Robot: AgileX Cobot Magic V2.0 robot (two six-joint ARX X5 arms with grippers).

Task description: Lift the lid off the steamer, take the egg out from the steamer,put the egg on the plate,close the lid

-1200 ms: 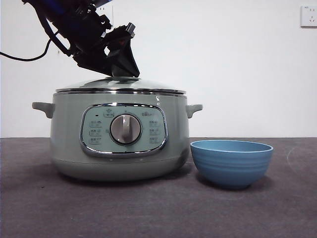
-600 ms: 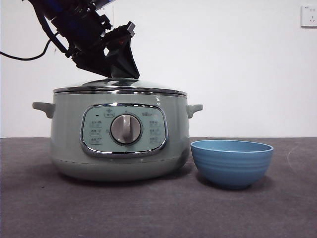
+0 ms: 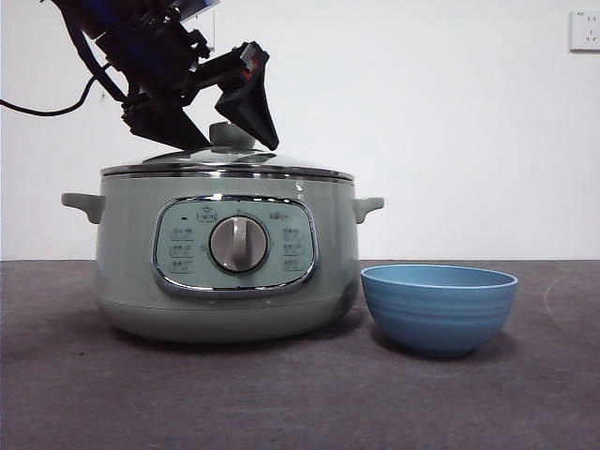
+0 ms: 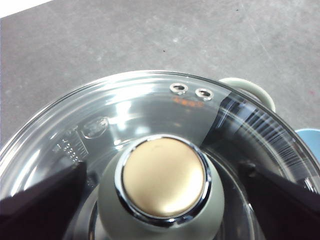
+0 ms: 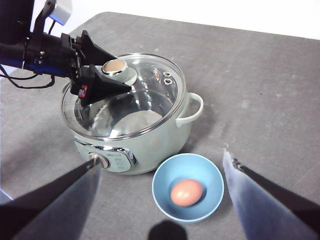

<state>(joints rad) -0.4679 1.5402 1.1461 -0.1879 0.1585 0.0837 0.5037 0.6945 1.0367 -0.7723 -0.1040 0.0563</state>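
The glass lid [image 5: 125, 97] is sitting flat on the pale green steamer [image 3: 225, 258], its steel rim seated all round, so the closing step looks done. Its knob [image 4: 165, 182] is standing directly between the two black jaws of the left tool [image 3: 225, 127], which are spread apart with a clear gap on either side of the knob: the left tool is released and gripping nothing, hovering just above the lid.

The egg [image 5: 186, 192] is lying in the blue bowl [image 5: 165, 175] that is serving as the plate, which is standing on the grey surface [image 3: 300, 403] just beside the steamer, below and to one side of the left tool. Through the glass no egg is showing inside the pot, though reflections are hiding part of it.

The right tool [image 5: 160, 200] is waiting high above the bowl and the steamer's control panel, its jaws wide apart and empty.

Judging by this, every step of the task appears finished: lid lifted and replaced, egg moved to the plate. What is probably left is only for the left tool to draw clear of the knob.
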